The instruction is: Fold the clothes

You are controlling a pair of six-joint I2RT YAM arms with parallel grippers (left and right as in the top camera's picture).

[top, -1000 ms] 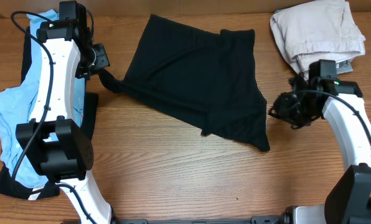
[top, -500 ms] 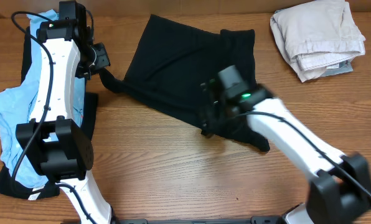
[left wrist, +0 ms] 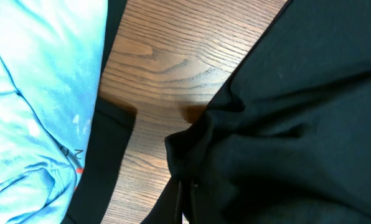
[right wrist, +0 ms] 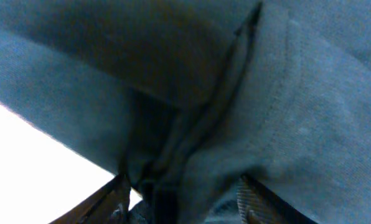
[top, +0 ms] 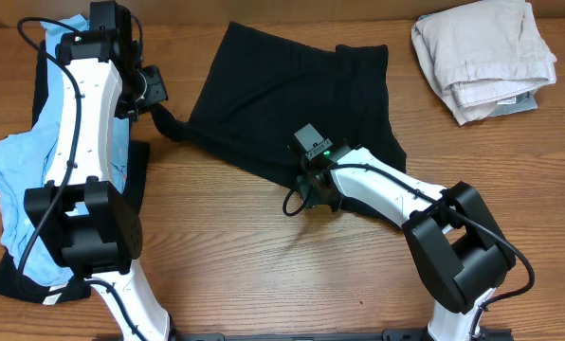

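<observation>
Right hand [top: 312,188] crossed from beige pile [top: 486,57], onto black garment [top: 292,104]

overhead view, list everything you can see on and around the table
black garment: one, black, spread out mid-table, towards the far side
light blue garment: one, light blue, heaped at the left edge
second black garment: one, black, under the light blue one, showing at its near end
beige garment: one, beige, folded, far right corner
table: one, brown wood grain, under everything
left gripper: one, black on a white arm, shut on the black garment's left corner
right gripper: one, black on a white arm, at the black garment's near edge, fingers apart either side of a fold
</observation>
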